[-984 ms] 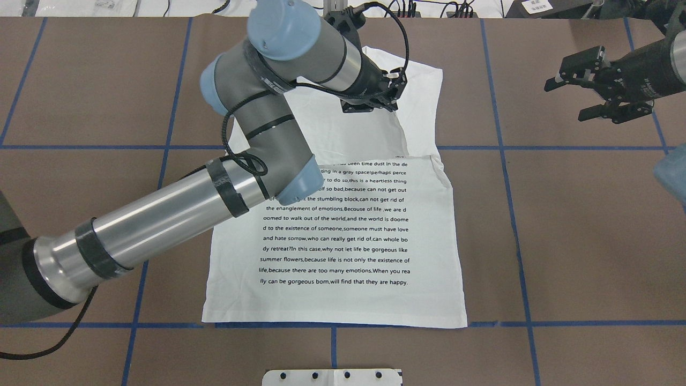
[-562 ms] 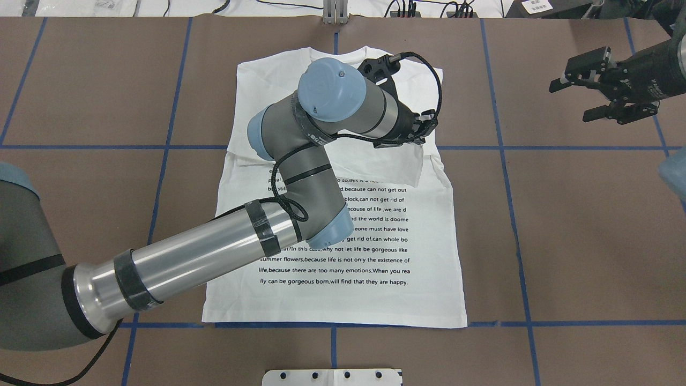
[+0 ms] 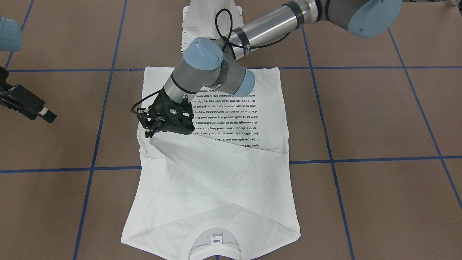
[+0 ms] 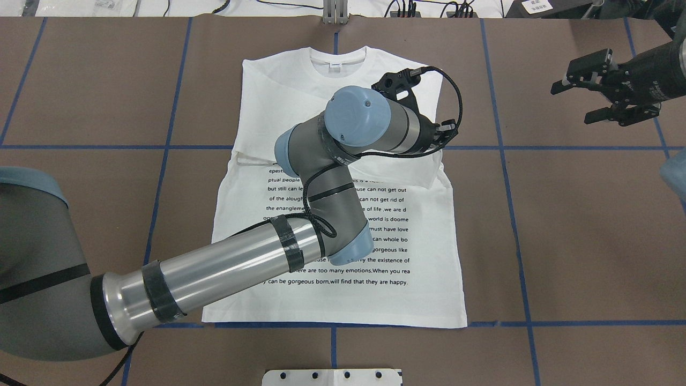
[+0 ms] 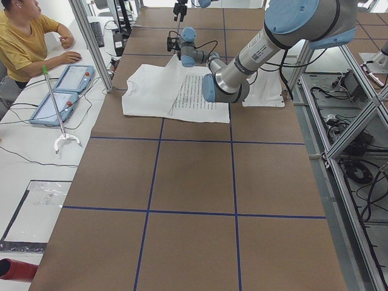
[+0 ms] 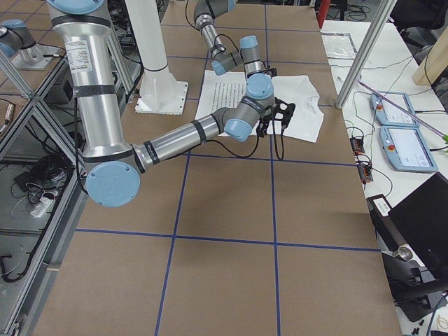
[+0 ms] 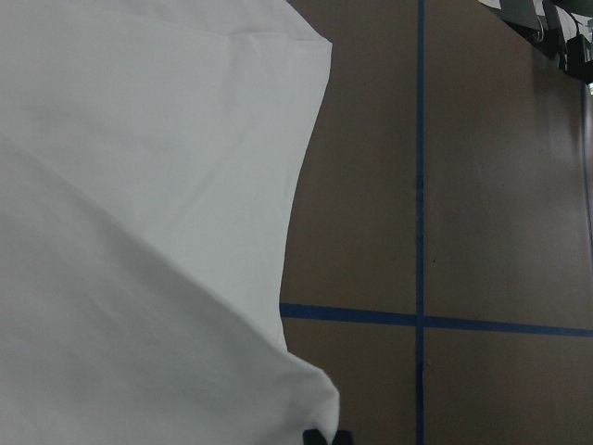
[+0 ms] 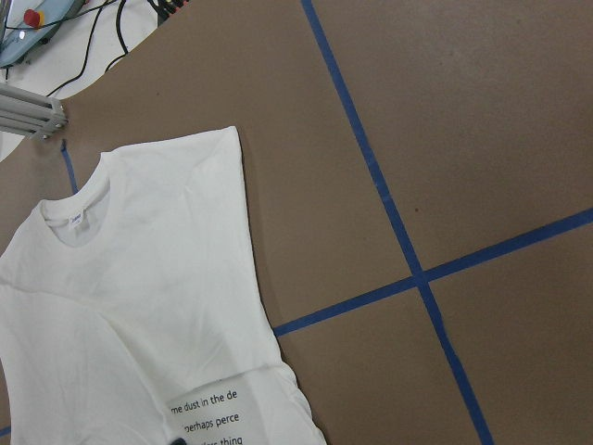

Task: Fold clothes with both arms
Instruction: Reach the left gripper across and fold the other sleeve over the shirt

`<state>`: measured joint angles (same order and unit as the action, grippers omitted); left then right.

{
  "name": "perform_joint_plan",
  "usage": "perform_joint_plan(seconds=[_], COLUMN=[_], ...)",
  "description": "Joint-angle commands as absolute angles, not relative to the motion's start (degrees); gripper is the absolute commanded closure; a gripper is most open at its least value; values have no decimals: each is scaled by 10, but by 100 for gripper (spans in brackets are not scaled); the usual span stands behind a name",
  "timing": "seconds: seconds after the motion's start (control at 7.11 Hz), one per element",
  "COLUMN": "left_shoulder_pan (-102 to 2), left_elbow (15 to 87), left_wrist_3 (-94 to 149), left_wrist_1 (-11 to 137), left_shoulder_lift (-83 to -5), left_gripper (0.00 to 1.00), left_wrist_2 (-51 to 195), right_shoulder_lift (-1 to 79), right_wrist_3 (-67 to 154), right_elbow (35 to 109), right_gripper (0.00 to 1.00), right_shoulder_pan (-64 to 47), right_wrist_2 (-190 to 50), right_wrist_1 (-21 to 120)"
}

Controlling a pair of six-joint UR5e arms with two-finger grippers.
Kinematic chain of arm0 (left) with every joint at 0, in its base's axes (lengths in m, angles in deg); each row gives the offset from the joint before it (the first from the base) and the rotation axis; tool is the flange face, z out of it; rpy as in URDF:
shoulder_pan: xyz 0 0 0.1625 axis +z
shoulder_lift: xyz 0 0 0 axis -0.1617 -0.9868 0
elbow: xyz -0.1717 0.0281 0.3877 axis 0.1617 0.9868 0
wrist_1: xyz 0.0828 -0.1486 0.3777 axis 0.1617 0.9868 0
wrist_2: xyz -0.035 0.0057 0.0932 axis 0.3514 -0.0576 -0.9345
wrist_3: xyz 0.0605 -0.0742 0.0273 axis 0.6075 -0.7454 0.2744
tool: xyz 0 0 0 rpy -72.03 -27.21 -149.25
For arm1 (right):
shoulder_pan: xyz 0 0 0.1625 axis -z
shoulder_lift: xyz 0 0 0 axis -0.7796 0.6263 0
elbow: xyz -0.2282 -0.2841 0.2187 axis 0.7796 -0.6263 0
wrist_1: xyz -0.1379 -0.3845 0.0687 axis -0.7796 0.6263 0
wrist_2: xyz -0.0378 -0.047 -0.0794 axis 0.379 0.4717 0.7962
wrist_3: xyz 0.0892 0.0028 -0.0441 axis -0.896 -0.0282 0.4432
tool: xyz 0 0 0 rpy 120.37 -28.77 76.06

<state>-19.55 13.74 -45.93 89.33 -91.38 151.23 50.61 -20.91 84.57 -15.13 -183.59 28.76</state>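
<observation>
The white T-shirt [image 4: 348, 300] lies flat on the brown table, print side up, neck [image 3: 216, 241] at the far edge from the robot. My left gripper [image 3: 148, 133] is shut on a plain white flap of the shirt [image 3: 202, 159], held just above the shirt's right edge. In the overhead view the wrist only partly hides its fingers. In the left wrist view the cloth [image 7: 139, 185] runs right up to the fingertips. My right gripper [image 4: 576, 102] hangs open and empty over bare table, well to the right of the shirt [image 8: 139, 278].
Blue tape lines [image 4: 514, 225] grid the brown table. The white mounting plate [image 4: 332, 377] sits at the near edge. In the exterior left view a person [image 5: 24, 42] sits at a side desk with two tablets [image 5: 60, 91], behind a metal post [image 5: 91, 42].
My left arm has swung toward the robot and to the right, dragging the white flap across the shirt and uncovering the neck. The right gripper has barely shifted.
</observation>
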Motion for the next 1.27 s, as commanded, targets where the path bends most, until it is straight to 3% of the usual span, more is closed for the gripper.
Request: perform_joint_plan(seconds=[0.0, 0.14, 0.28, 0.42, 0.7, 0.84, 1.12], left_shoulder_pan=[-192, -192, -192, -193, -204, -227, -263], left_elbow=[112, 100, 97, 98, 138, 215, 424], left_wrist_3=[-459, -459, -459, -461, -480, -474, -431], left_wrist_1=[907, 917, 924, 923, 900, 821, 761], left_shoulder_lift=[-927, -927, -927, -927, -919, -883, -715], left_gripper=[100, 79, 44, 35, 36, 37, 37], left_wrist_2=[1502, 1492, 1487, 1487, 1498, 1541, 1604], right_shoulder_lift=[507, 507, 507, 506, 502, 507, 507], right_wrist_3=[-209, -209, -209, -209, -219, -241, -347], right_elbow=[845, 845, 844, 844, 851, 857, 900], right_gripper=[0, 0, 0, 0, 0, 0, 1], right_shoulder_pan=[-151, -150, -150, -150, -141, -114, 16], right_wrist_2=[-1836, -1834, -1834, -1833, -1827, -1821, -1679], right_wrist_1=[288, 288, 288, 288, 288, 288, 295])
